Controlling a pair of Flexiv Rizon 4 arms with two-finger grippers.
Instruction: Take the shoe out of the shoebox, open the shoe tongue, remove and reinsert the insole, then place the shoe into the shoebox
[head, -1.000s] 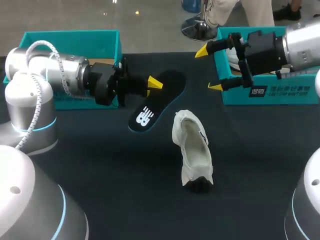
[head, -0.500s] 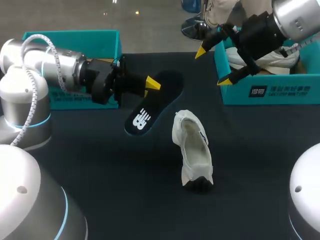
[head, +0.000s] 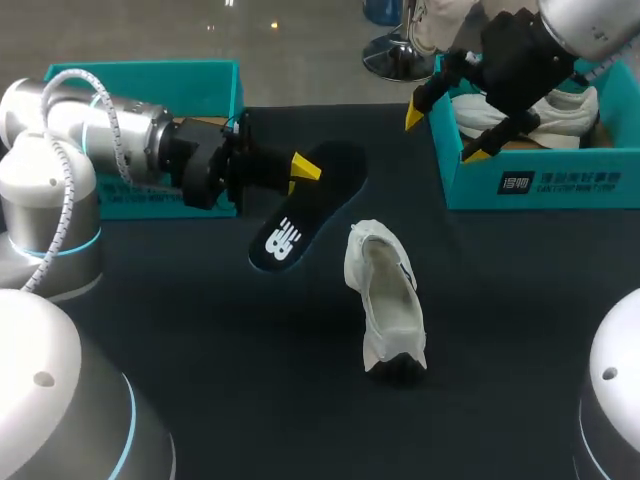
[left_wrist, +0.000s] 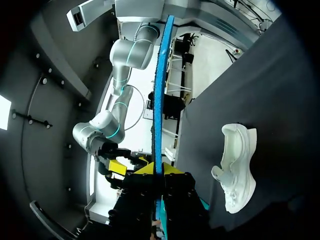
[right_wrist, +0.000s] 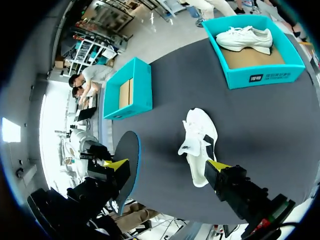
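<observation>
- Shoeboxes stand at both far corners of the bench (head: 200, 350), and both are teal. The left shoebox (head: 140, 75) shows only its cardboard floor in the right wrist view. The right shoebox (head: 540, 185) holds a second white shoe (head: 585, 105).
- Nothing lies on the dark cloth between the two boxes and the shoe (head: 388, 300).
- The shoe is white and out of both boxes. It rests on the bench near the middle with its opening turned up, and its dark heel end is nearest the head camera.
- My left hand (head: 300, 170) is clamped on the black insole (head: 305, 205) and holds it in the air beside the left shoebox. In the left wrist view the insole stands edge-on between the two yellow tips and its blue rim runs straight out ahead of them.
- The shoe lies below that hand and to its right, apart from the insole and not touching it.
- My right hand (head: 445, 135) hangs over the near-left corner of the right shoebox. Its fingers are spread wide with nothing between them.
- In the right wrist view the shoe lies on the bench ahead of that hand, well apart from both tips.
</observation>
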